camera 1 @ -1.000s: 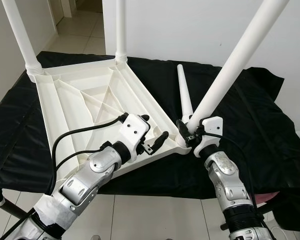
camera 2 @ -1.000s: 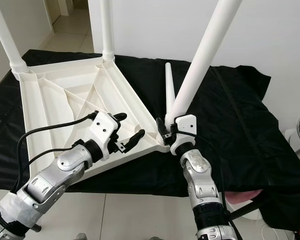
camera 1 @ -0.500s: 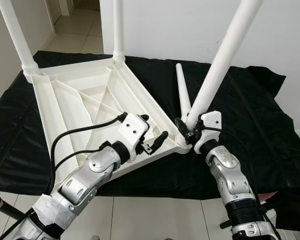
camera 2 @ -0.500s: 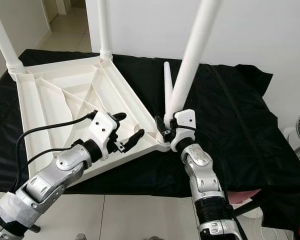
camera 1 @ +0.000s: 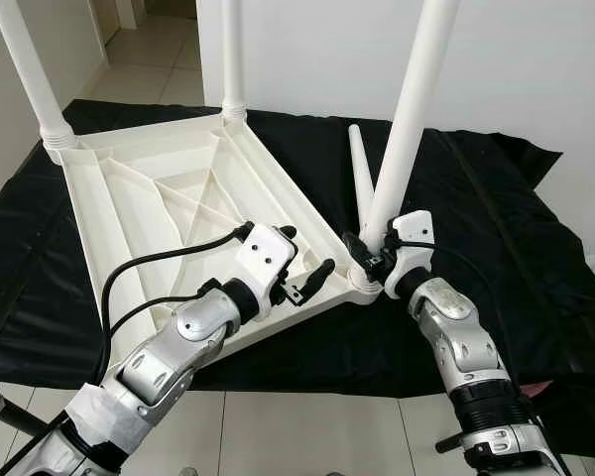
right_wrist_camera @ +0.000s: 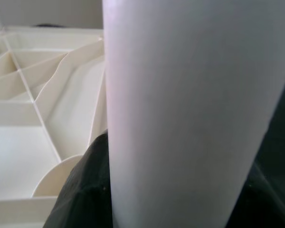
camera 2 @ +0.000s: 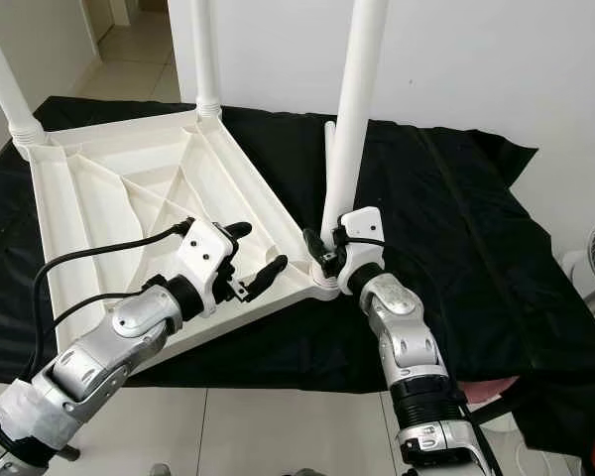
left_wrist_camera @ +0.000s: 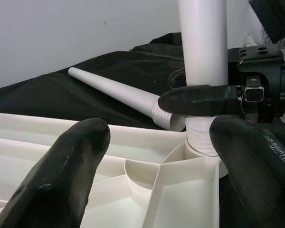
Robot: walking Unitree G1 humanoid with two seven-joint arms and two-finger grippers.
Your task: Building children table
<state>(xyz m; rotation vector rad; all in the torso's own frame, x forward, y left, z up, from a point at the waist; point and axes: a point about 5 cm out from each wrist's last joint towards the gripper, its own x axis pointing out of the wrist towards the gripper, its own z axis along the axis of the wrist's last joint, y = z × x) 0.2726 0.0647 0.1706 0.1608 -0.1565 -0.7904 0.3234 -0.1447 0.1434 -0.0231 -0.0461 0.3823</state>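
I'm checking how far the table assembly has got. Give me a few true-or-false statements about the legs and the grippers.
1. The right gripper is shut on the leg standing at the near corner socket. True.
2. The spare leg stands upright in a socket. False: it lies on the black cloth.
3. The left gripper is open over the tabletop. True.
4. The tabletop lies with its smooth side up. False: its ribbed underside faces up.
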